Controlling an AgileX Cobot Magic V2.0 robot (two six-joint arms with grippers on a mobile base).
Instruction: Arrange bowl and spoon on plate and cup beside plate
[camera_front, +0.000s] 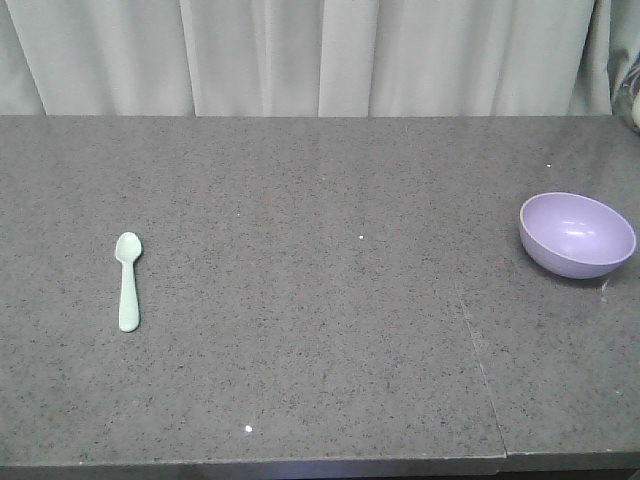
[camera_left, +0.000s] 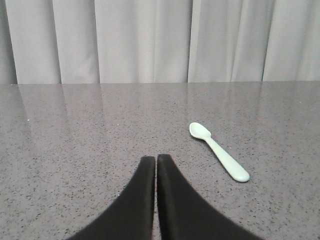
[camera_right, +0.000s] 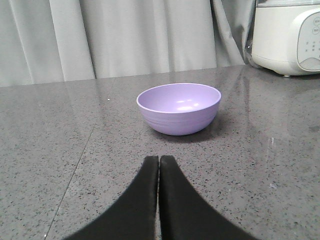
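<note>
On the counter (camera_front: 320, 190), spoon (camera_front: 128, 282), bowl (camera_front: 577, 234) (well apart)

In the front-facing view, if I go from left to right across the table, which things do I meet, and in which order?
spoon → bowl

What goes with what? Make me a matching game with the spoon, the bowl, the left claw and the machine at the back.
Things:
1. spoon
2. bowl
3. left claw
4. machine

Descriptions:
A. purple and empty
B. black and shut
C. white, standing by the curtain
D. pale green, lying flat on the table

Pairs: 1-D, 2-A, 3-B, 4-C
</note>
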